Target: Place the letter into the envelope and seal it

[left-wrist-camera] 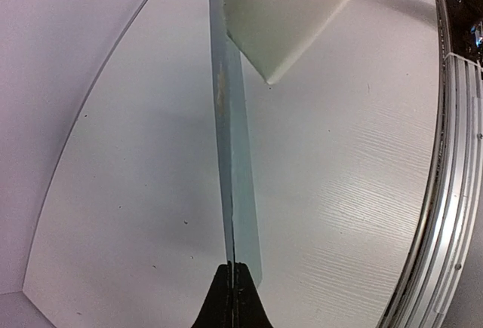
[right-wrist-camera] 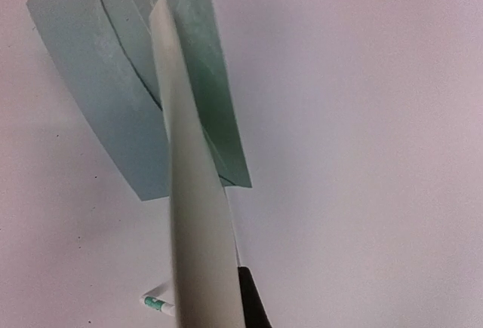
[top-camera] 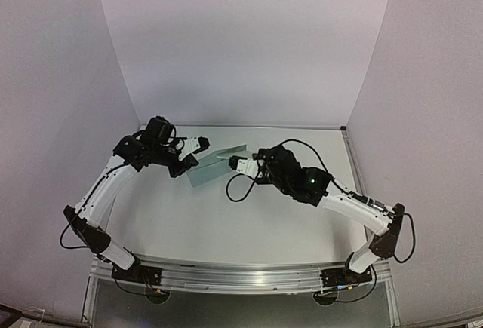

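The letter [right-wrist-camera: 192,192] is pinched at its near edge by the right gripper [right-wrist-camera: 235,279], whose jaws are closed on the sheet. It shows edge-on in the right wrist view, a pale cream strip reaching away from the black finger [right-wrist-camera: 255,301]. In the left wrist view a corner of it points down just beside the far part of the envelope [left-wrist-camera: 238,192]. Whether the two papers touch, or whether the letter's far end is inside the pocket, cannot be told.

The teal envelope is held off the worktop [top-camera: 189,222] by the left gripper [left-wrist-camera: 234,271], which is clamped shut on its near edge, so the paper stands on edge between the black fingertips. From the right wrist it spreads behind the letter as two overlapping teal layers.

In the overhead view both papers hang between the two arms over the far middle of the worktop, toward its back edge. A metal rail [left-wrist-camera: 445,192] runs along the near edge.
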You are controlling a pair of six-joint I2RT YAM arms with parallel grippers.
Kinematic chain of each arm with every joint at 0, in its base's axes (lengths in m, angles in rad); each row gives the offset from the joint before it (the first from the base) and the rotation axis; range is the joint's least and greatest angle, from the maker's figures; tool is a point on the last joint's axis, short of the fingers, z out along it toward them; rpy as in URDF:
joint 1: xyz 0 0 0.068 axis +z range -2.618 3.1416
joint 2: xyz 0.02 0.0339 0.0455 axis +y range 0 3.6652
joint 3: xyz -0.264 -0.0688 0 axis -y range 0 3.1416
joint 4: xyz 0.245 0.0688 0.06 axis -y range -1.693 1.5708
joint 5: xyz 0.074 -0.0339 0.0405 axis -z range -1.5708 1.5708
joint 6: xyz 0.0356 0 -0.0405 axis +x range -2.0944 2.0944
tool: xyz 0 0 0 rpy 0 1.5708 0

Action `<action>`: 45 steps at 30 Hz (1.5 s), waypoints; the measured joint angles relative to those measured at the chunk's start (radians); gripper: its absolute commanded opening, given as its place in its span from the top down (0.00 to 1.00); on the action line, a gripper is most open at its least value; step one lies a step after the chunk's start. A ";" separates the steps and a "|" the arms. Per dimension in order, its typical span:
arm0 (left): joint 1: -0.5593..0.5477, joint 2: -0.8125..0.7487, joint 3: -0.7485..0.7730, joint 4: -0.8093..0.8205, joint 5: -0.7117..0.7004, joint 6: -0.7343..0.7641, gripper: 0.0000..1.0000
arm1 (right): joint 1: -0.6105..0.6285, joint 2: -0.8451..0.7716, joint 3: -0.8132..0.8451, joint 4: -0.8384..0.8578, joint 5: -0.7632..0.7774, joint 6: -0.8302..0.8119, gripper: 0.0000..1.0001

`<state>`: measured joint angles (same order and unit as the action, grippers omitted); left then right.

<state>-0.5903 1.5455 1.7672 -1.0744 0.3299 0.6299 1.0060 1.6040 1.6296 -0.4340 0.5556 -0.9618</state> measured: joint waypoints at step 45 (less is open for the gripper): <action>0.089 0.172 -0.114 -0.140 0.249 -0.250 1.00 | 0.007 -0.031 0.000 -0.213 -0.229 0.284 1.00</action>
<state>-0.5018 1.7171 1.6536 -1.2148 0.5787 0.3801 1.0132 1.5734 1.6297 -0.6468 0.3266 -0.6774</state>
